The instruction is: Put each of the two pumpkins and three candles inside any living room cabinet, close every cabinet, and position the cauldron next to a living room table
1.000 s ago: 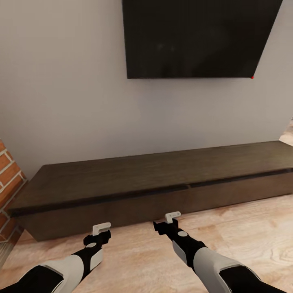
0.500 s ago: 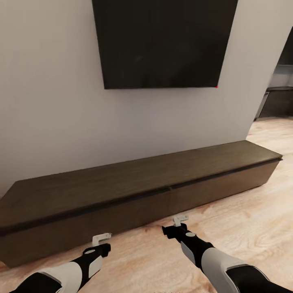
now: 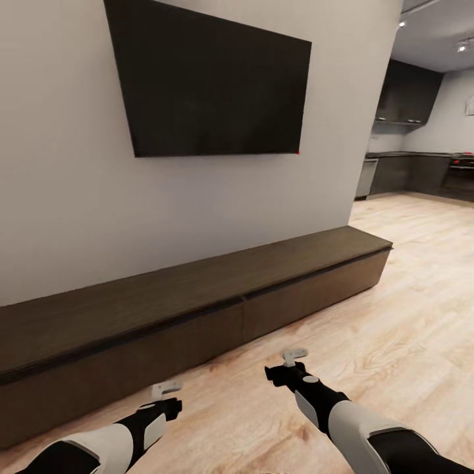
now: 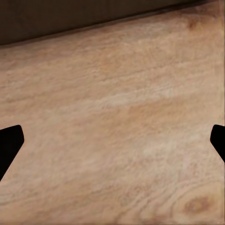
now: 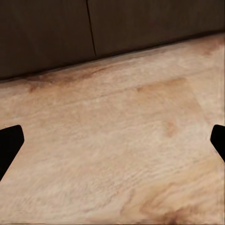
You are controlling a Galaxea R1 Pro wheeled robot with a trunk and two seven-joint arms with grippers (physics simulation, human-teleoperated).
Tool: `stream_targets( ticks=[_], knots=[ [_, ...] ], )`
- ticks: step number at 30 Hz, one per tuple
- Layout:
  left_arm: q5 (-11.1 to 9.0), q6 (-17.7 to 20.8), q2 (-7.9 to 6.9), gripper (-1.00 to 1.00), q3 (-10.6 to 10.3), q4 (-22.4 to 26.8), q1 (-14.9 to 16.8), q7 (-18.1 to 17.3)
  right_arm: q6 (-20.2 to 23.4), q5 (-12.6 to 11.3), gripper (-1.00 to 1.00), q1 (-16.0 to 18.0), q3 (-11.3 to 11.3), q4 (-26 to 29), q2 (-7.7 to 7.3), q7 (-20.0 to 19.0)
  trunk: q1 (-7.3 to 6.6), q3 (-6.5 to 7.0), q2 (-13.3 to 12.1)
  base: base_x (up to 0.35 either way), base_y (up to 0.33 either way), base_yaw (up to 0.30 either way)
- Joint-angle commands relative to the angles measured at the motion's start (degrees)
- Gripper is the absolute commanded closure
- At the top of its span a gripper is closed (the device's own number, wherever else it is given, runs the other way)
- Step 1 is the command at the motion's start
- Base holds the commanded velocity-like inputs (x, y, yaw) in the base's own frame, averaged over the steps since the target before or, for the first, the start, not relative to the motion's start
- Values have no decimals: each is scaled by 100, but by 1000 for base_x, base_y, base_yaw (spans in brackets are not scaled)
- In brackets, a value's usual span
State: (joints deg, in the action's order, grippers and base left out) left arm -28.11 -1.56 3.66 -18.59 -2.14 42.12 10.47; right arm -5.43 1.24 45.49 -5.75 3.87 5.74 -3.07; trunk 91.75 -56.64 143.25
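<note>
The long, low dark brown cabinet [image 3: 197, 296] runs along the wall, and its door panels look shut. My left gripper [image 3: 166, 390] hangs open and empty over the wooden floor in front of it. My right gripper [image 3: 293, 355] is open and empty too, a little nearer the cabinet's middle seam. In the left wrist view the cabinet [image 4: 70, 16] base sits beyond the open fingertips [image 4: 10, 140]. In the right wrist view two cabinet [image 5: 140, 23] panels meet at a vertical seam beyond the fingertips [image 5: 10, 138]. The pumpkins, candles, cauldron and table are out of view.
A large black TV [image 3: 210, 85] hangs on the grey wall above the cabinet. Light wooden floor [image 3: 408, 309] stretches to the right, past the cabinet's end, towards a kitchen with dark cupboards [image 3: 408, 92].
The camera has turned right: TV and cabinet slid left in the picture and the kitchen came into view. Both arms keep the same pose, grippers open.
</note>
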Motion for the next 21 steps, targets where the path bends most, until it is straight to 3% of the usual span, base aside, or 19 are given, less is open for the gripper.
stream_targets(
  ticks=[1,12,17,21],
  knots=[
    [-46,-17,3,-100,-48,-16,7,8,-17,14,-100,4,-31,-8,-1,-1,-5,13,1,-82,-59,-274],
    [-81,-13,-1,-100,-32,22,7,8,-11,16,-100,4,-32,-9,-24,15,-226,159,-401,-18,-13,-265],
    [-437,5,-5,-100,-42,29,7,2,78,16,-100,4,-31,-73,-127,14,-336,218,-601,-1,-1,-249],
    [-492,7,-1,-100,-40,29,7,-3,277,12,-100,4,-31,-102,-213,8,-424,267,-762,0,0,-248]
  ],
)
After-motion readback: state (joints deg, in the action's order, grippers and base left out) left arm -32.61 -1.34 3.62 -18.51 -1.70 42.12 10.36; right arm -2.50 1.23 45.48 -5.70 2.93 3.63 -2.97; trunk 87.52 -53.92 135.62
